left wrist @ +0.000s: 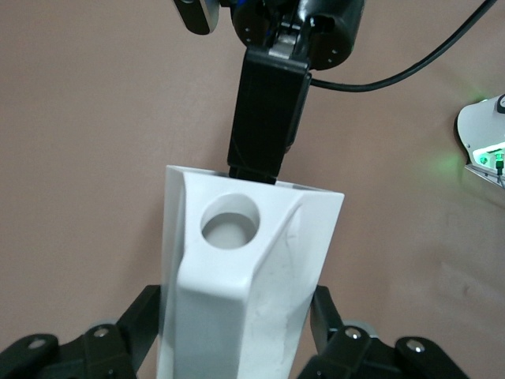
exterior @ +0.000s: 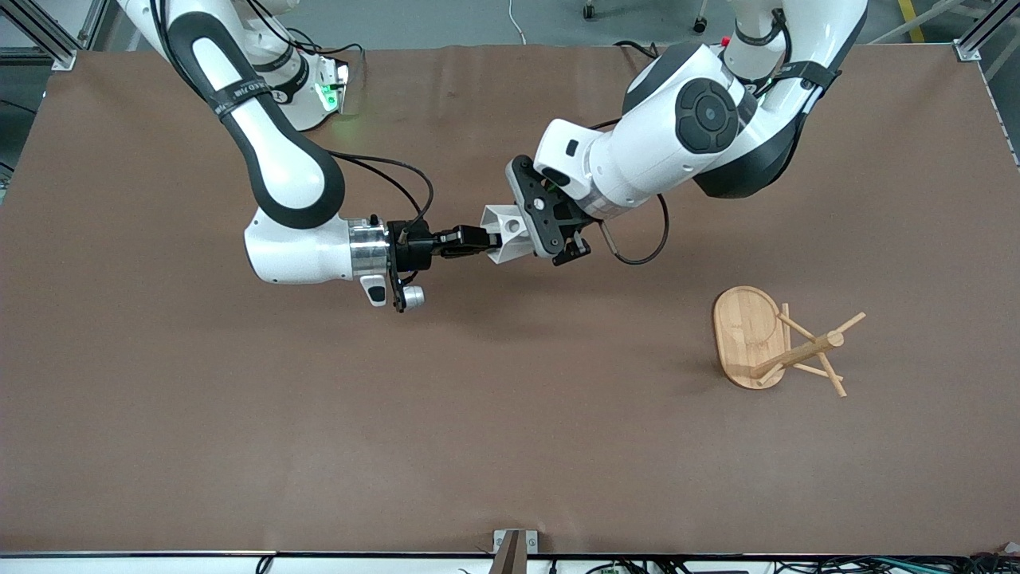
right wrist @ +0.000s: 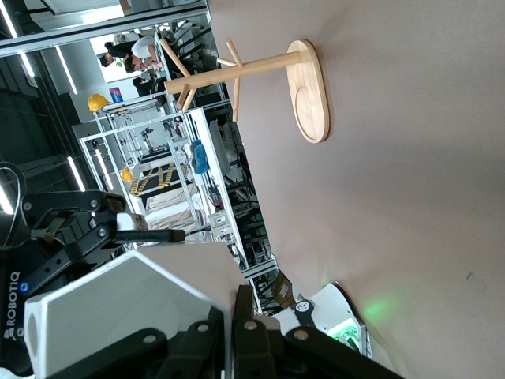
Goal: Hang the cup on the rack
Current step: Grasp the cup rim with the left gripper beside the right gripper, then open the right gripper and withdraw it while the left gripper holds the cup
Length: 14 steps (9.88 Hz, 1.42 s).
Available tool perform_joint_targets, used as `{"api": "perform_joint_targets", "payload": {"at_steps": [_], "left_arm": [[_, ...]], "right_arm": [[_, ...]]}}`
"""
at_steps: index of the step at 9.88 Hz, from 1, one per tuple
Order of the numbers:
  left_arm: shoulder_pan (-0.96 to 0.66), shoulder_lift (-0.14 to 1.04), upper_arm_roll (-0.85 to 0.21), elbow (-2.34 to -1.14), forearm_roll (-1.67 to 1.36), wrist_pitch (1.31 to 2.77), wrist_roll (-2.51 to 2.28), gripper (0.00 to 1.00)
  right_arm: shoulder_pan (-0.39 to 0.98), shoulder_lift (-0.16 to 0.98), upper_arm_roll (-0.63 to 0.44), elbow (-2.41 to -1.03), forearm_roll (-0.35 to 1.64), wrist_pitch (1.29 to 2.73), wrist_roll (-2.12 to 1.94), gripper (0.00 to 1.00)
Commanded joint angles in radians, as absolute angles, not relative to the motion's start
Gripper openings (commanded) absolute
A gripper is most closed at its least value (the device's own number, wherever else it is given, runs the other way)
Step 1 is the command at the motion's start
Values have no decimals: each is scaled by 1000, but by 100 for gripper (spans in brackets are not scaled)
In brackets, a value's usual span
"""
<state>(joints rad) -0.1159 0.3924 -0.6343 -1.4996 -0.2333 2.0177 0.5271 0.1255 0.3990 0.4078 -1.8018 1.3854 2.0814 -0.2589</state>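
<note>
The white faceted cup (exterior: 504, 231) is held in the air over the middle of the table, between both grippers. My left gripper (exterior: 519, 231) has its fingers against the cup's two sides; in the left wrist view the cup (left wrist: 237, 268) fills the gap between them, handle hole up. My right gripper (exterior: 488, 241) is shut on the cup's rim wall; it shows in the right wrist view (right wrist: 233, 316) pinching the thin wall of the cup (right wrist: 110, 308). The bamboo rack (exterior: 745, 335) stands upright, nearer the front camera, toward the left arm's end.
The brown table mat (exterior: 239, 414) is bare around the rack. The rack also shows in the right wrist view (right wrist: 309, 95) with its pegs pointing away from the base. The right arm's base (exterior: 315, 88) with a green light stands at the table's back edge.
</note>
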Motion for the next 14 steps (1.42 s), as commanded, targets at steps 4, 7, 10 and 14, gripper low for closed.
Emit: {"api": "perform_joint_targets", "payload": {"at_steps": [4, 7, 10, 14], "left_arm": [[-101, 411, -627, -1549, -207, 2016, 534, 0], [-98, 411, -626, -1548, -209, 2016, 535, 0], [-71, 413, -618, -1548, -207, 2016, 494, 0], [-57, 420, -598, -1552, -174, 2016, 465, 0]], "right_arm": [[91, 313, 433, -1824, 1421, 2010, -204, 100], [69, 313, 431, -1822, 1411, 2009, -202, 100], [-1, 281, 394, -1821, 1133, 2007, -190, 100], [-12, 171, 255, -1816, 459, 1999, 180, 100]]}}
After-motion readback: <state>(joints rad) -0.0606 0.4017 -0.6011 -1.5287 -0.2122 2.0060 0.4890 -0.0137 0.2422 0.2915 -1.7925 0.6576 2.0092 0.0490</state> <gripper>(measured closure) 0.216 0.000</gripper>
